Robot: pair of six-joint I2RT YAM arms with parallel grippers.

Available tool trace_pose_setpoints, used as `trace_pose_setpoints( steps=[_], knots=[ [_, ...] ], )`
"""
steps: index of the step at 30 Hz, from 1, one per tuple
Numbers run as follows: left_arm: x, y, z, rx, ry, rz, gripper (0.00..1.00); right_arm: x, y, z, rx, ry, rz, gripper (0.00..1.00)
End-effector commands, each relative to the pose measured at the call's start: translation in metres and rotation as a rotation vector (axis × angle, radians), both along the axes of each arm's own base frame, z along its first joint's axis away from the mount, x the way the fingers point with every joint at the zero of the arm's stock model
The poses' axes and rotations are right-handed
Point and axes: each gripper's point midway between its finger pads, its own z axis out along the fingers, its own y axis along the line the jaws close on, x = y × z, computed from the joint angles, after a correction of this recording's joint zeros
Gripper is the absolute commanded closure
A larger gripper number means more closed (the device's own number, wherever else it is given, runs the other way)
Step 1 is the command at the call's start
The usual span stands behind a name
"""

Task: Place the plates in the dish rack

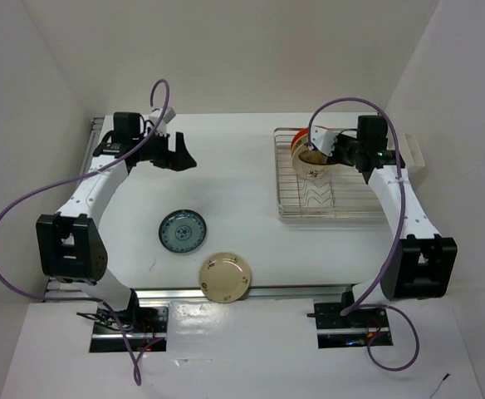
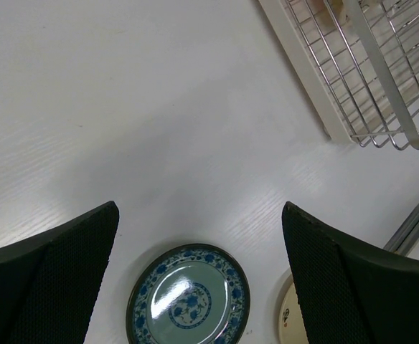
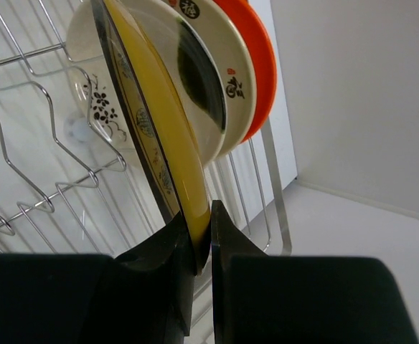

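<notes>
Scanning rightward, I saw the left gripper [image 1: 176,156] spread wide at far left, the blue plate [image 1: 182,230] and a cream plate [image 1: 225,277] lying near-centre, and the right gripper [image 3: 202,244] pinching the brown plate [image 3: 159,143] at the dish rack [image 1: 342,204], where a skewed release risked toppling the upright plates [image 3: 224,79] beside it.

Six plates [image 1: 181,230] in all, and one wire dish rack [image 1: 342,204].

The dark plate [image 3: 159,136] in the right pincer [image 3: 203,218] runs off the top edge, and its lower rim is buried between the fingers. Beyond it, the orange plate [image 3: 267,64] shows only a crescent. Below the left pincer [image 2: 199,208], the bottom edge clips the blue plate [image 2: 188,301]. A cream plate [image 2: 286,322] is a mere sliver beside the right finger. The dish rack [image 2: 360,93] ahead is cropped.
</notes>
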Motion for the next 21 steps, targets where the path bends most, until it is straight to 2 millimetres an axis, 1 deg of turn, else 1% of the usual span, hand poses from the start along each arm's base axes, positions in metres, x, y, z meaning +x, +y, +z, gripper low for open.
trace_pose_setpoints(
  steps=[1, 2, 4, 5, 7, 8, 9, 10, 11, 12, 13, 14, 15, 16, 17, 18, 19, 20, 21],
  knots=[
    [-0.003, 0.009, 0.012, 0.003, -0.019, 0.046, 0.00, 0.011, 0.004, 0.001, 0.003, -0.036, 0.032, 1.00],
    [-0.003, 0.011, 0.015, 0.009, -0.028, 0.055, 0.00, 0.011, 0.006, 0.001, 0.010, -0.036, 0.041, 1.00],
    [-0.005, 0.017, 0.013, 0.017, -0.019, 0.075, 0.00, 0.011, 0.006, -0.007, 0.010, -0.018, 0.041, 1.00],
    [-0.005, 0.024, 0.012, 0.025, -0.020, 0.098, 0.00, 0.012, 0.008, -0.015, 0.017, -0.006, 0.050, 1.00],
    [-0.006, 0.030, 0.010, 0.028, -0.012, 0.126, 0.00, 0.012, 0.008, -0.020, 0.017, -0.007, 0.050, 1.00],
    [-0.007, 0.039, 0.008, 0.038, 0.000, 0.175, 0.00, 0.014, 0.006, -0.018, 0.017, -0.018, 0.036, 0.94],
    [-0.005, 0.045, 0.007, 0.032, 0.017, 0.217, 0.00, 0.015, 0.006, -0.022, 0.024, -0.006, 0.031, 0.77],
    [-0.009, 0.054, 0.000, 0.031, 0.051, 0.263, 0.00, 0.015, 0.007, -0.018, 0.046, -0.006, 0.015, 0.58],
    [-0.011, 0.061, -0.006, 0.027, 0.086, 0.302, 0.00, 0.020, 0.007, -0.006, 0.055, -0.031, 0.009, 0.54],
    [-0.012, 0.067, -0.011, -0.004, 0.129, 0.359, 0.00, 0.022, 0.007, 0.002, 0.065, -0.045, 0.002, 0.50],
    [-0.016, 0.079, -0.014, -0.021, 0.160, 0.407, 0.00, 0.024, 0.007, 0.010, 0.089, -0.054, -0.013, 0.47],
    [-0.025, 0.081, -0.028, -0.044, 0.211, 0.428, 0.00, 0.028, 0.010, 0.027, 0.115, -0.083, -0.014, 0.43],
    [-0.032, 0.084, -0.029, -0.073, 0.238, 0.466, 0.00, 0.030, 0.015, 0.037, 0.154, -0.102, -0.003, 0.34],
    [-0.044, 0.091, -0.048, -0.075, 0.294, 0.507, 0.00, 0.030, 0.020, 0.044, 0.212, -0.098, -0.013, 0.28],
    [-0.049, 0.094, -0.053, -0.083, 0.303, 0.524, 0.00, 0.031, 0.025, 0.068, 0.251, -0.144, 0.001, 0.25],
    [-0.055, 0.098, -0.055, -0.083, 0.307, 0.549, 0.00, 0.028, 0.032, 0.086, 0.297, -0.176, 0.022, 0.20],
    [-0.064, 0.102, -0.067, -0.090, 0.344, 0.575, 0.00, 0.020, 0.046, 0.106, 0.409, -0.182, 0.048, 0.17],
    [-0.069, 0.100, -0.074, -0.095, 0.366, 0.567, 0.00, 0.016, 0.053, 0.119, 0.482, -0.189, 0.052, 0.14],
    [-0.075, 0.101, -0.077, -0.104, 0.383, 0.573, 0.00, 0.014, 0.061, 0.139, 0.558, -0.227, 0.076, 0.09]
  ],
)
